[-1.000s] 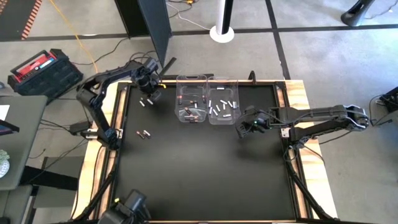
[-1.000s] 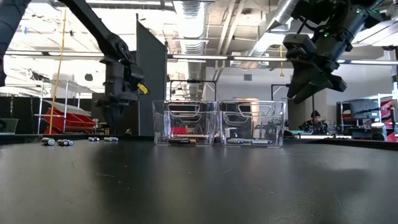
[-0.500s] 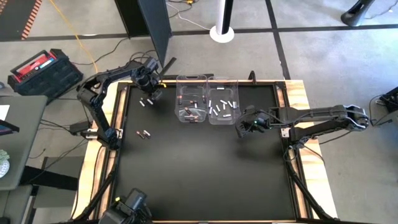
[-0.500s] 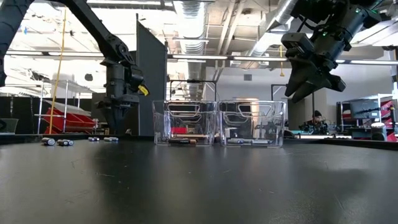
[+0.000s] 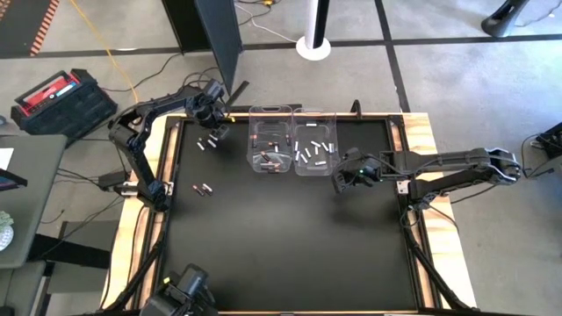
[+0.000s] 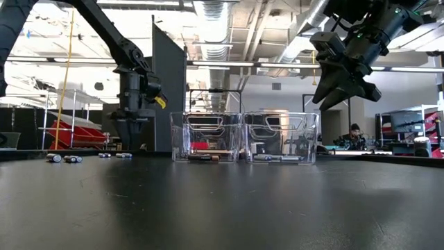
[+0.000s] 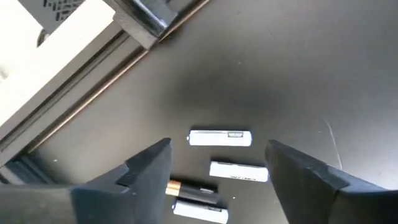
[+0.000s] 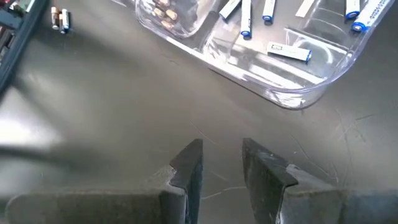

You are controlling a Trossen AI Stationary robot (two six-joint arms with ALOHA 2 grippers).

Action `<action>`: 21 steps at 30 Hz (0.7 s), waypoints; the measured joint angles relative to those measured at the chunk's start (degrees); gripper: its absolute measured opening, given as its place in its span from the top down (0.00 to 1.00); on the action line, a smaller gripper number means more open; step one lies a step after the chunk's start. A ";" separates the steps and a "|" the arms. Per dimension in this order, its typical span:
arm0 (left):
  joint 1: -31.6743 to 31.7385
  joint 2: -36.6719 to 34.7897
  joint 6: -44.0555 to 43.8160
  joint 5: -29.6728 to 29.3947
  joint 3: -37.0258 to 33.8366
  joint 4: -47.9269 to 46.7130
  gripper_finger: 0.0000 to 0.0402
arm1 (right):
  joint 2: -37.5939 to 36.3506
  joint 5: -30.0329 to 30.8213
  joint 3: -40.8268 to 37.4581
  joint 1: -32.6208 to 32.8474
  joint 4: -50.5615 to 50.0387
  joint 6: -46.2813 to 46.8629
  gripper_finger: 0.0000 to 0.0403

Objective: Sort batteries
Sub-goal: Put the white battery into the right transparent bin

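White batteries (image 5: 313,149) in clear bin (image 5: 315,167)

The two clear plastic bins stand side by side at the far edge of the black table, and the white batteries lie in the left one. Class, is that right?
Not quite. The high view shows the white batteries in the right clear plastic bin; the left bin holds dark ones. The rest stands.
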 joint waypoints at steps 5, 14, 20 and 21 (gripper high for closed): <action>0.00 0.05 0.65 -0.88 0.00 0.08 0.30 | 0.00 -0.01 0.00 0.00 -0.03 0.40 0.69; 0.00 4.52 -0.11 0.35 -0.11 0.48 0.29 | 0.00 -0.01 0.00 0.00 0.04 0.89 0.69; 0.01 6.67 -0.84 0.21 -0.07 1.43 0.29 | 0.00 -0.03 0.00 0.00 0.38 1.87 0.69; 0.07 6.67 -0.87 0.01 -0.07 1.59 0.29 | 0.00 -0.03 0.00 0.01 0.37 1.89 0.69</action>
